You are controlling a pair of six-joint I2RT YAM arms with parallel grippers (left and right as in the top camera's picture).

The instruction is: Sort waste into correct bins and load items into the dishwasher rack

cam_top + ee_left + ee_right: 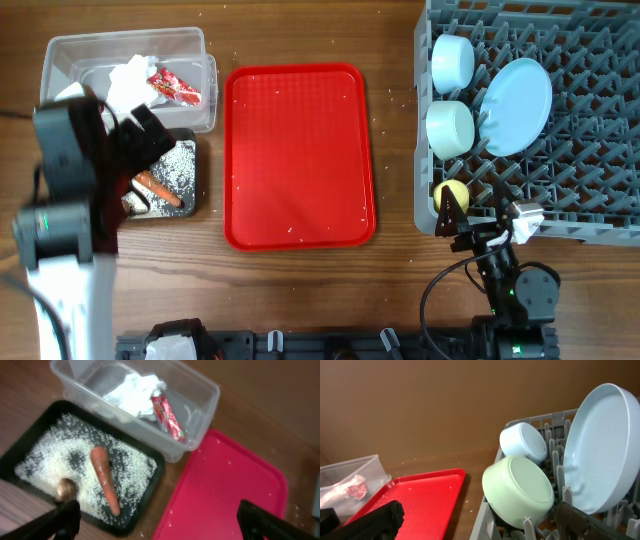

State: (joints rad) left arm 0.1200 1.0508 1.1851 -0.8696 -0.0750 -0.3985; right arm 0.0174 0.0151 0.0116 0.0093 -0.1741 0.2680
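Observation:
The clear tub (195,45) holds a crumpled white napkin (135,392) and a red-and-white wrapper (167,417). In front of it, the black tray (150,492) carries scattered rice (50,457), an orange carrot (105,480) and a small brown lump (66,489). My left gripper (160,527) hangs open and empty above the tray. The grey rack (590,170) holds two pale bowls (452,62) (450,128), a blue plate (517,105) and a yellow cup (450,193). At the rack's front left corner, my right gripper (480,525) is open and holds nothing.
A flat red tray (298,155) with a few rice grains on it lies between the bins and the rack. Stray grains dot the wooden table (395,120). The left arm (65,200) hides part of the black tray in the overhead view.

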